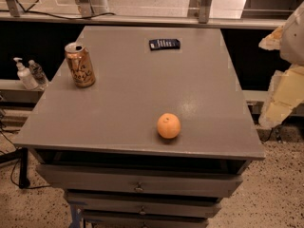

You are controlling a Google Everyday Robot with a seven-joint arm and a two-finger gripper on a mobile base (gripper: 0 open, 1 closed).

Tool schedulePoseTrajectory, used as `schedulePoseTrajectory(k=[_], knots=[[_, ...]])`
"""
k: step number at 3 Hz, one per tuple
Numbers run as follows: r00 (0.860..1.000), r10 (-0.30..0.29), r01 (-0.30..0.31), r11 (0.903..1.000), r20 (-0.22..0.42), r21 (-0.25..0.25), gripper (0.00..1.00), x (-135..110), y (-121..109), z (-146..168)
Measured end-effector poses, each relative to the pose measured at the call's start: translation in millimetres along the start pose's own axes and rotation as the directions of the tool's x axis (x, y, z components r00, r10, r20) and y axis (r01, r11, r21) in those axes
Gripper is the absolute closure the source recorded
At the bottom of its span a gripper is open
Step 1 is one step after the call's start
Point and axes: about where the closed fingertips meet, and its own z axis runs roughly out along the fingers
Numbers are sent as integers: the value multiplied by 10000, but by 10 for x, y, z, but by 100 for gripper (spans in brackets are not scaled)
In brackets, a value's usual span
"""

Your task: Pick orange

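Observation:
The orange [168,126] is a small round fruit that lies on the grey table top [142,94], near the front edge and a little right of the middle. Nothing touches it. My gripper [284,91] shows as pale cream parts at the right edge of the camera view. It is off the table's right side, level with the table's middle, and well apart from the orange. It holds nothing that I can see.
A copper-gold drink can [80,64] stands upright at the table's left. A small dark flat device [164,43] lies near the far edge. Two small bottles [28,73] stand on a ledge left of the table. Drawers [137,186] sit below the top.

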Motion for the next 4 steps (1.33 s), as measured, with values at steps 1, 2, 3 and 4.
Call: schedulePoseTrajectory(k=[1, 2, 3, 4], knots=[[9971, 146, -151, 9999, 750, 53, 0, -92, 92, 92], [9778, 237, -220, 9997, 2084, -104, 0, -366, 260, 330], [9360, 100, 16, 9995, 3519, -325, 0, -718, 437, 633], [8922, 74, 185, 9984, 4517, -530, 0, -960, 535, 929]])
